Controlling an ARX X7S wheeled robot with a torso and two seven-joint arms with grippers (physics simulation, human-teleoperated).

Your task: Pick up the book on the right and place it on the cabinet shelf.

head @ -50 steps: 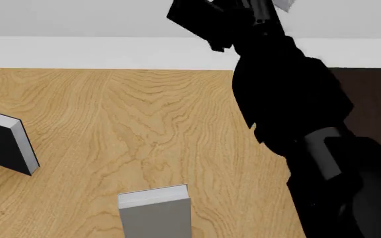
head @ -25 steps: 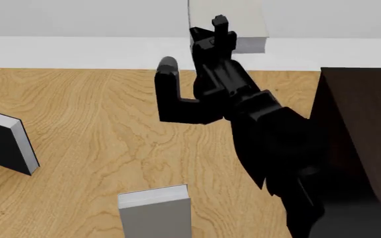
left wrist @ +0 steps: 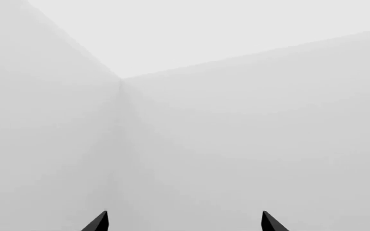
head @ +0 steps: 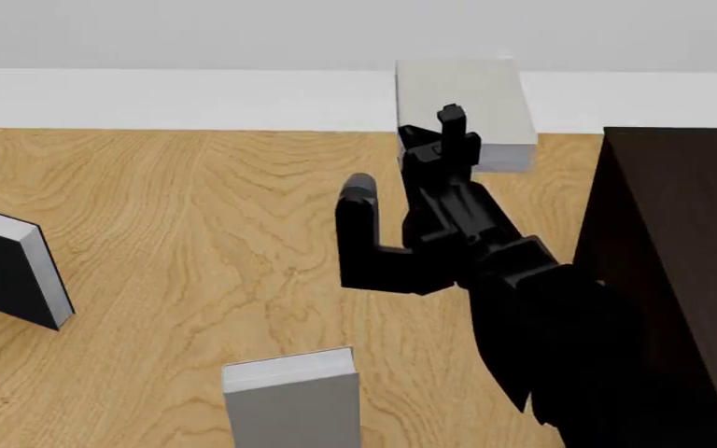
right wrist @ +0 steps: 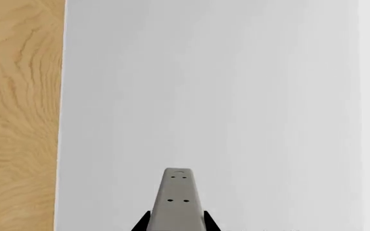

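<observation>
Right gripper (head: 456, 140) pinching flat grey book (head: 463, 101) (white page edges) | above wood-grain floor (head: 209, 233)

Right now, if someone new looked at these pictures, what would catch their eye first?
The black right arm dominates the head view, its gripper holding a light-grey book up in the air over the wooden floor. Just to its right stands the big, near-black cabinet. Lower down, a twin grey book stands in the foreground and a black-covered book sits at the left edge.
</observation>
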